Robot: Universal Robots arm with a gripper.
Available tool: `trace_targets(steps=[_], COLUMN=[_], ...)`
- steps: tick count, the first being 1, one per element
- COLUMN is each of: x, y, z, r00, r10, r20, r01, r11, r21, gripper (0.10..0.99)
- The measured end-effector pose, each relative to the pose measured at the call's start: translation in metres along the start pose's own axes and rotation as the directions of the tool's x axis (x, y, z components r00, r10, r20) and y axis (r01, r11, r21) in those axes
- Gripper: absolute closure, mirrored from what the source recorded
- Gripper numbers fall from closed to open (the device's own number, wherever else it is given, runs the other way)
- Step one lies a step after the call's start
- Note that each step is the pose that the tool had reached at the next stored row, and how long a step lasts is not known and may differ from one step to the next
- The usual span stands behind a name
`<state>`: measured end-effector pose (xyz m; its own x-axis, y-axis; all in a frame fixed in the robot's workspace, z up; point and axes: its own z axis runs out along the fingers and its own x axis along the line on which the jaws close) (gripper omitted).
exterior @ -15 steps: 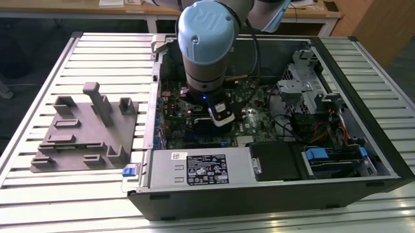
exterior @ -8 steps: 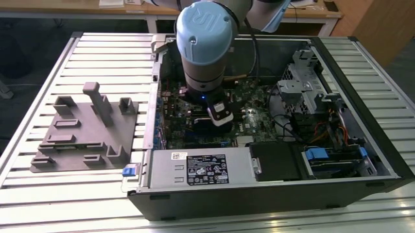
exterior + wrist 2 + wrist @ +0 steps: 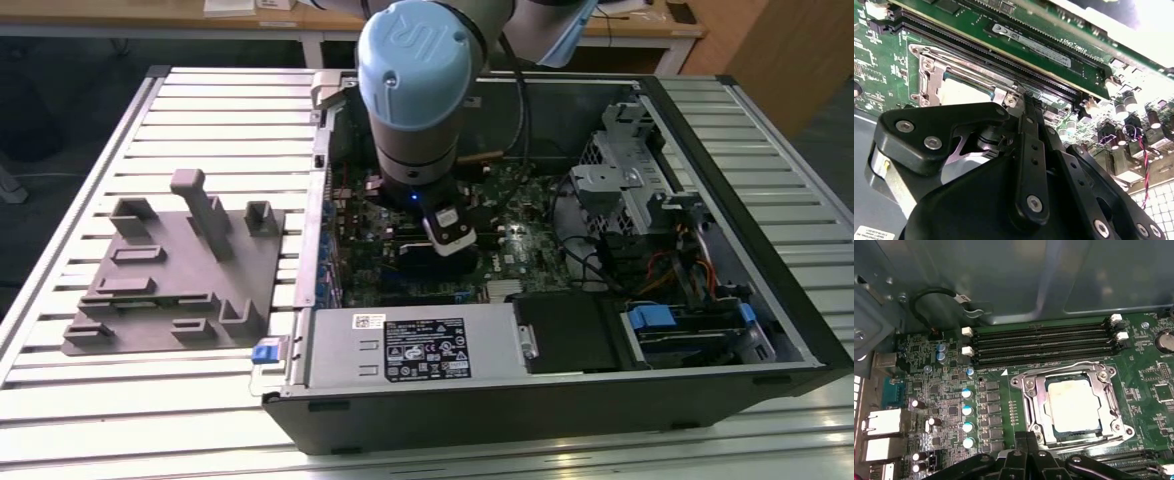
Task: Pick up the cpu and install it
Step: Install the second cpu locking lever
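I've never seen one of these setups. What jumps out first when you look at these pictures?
The big grey and blue robot arm reaching down into an open computer case catches the eye first. In the first wrist view, the pale silver cpu sits inside its metal-framed socket on the green motherboard, with the black gripper just beside it. At the exterior view's left, a grey moulded tray lies on the slatted table.
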<state>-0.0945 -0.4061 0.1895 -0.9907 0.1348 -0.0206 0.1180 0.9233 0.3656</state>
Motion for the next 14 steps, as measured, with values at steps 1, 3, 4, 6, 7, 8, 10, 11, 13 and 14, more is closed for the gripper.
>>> trace_targets(steps=[1,3,4,6,7,8,10,11,13,14], x=[0.0003,0.0006,0.0008,0.0012,0.0014,0.0018,0.0022,0.0023,0.0025,0.0026], y=[-0.0001,-0.0003,-0.0004,-0.0004,-0.0002,0.0001,0.0003,0.0002,0.0,-0.0001], z=[0.0003,0.001,0.0012,0.0014,0.0016,0.0017,0.0019,0.002,0.0026,0.0033], r00=[1.0,1.0,1.0,1.0,1.0,1.0,1.0,1.0,1.0,1.0], r10=[0.0,0.0,0.0,0.0,0.0,-0.001,-0.001,-0.001,-0.001,-0.001], r20=[0.0002,0.0006,0.0009,0.0013,0.0014,0.0016,0.0019,0.002,0.0026,0.0031], r01=[0.0,0.0,0.0,0.0,0.0,0.001,0.001,0.001,0.001,0.001], r11=[1.0,1.0,1.0,1.0,1.0,1.0,1.0,1.0,1.0,1.0], r21=[0.0,0.0,0.0,0.0,-0.001,-0.002,-0.002,-0.002,-0.002,-0.003], gripper=[0.98,0.98,0.98,0.98,0.98,0.98,0.98,0.98,0.98,0.98])
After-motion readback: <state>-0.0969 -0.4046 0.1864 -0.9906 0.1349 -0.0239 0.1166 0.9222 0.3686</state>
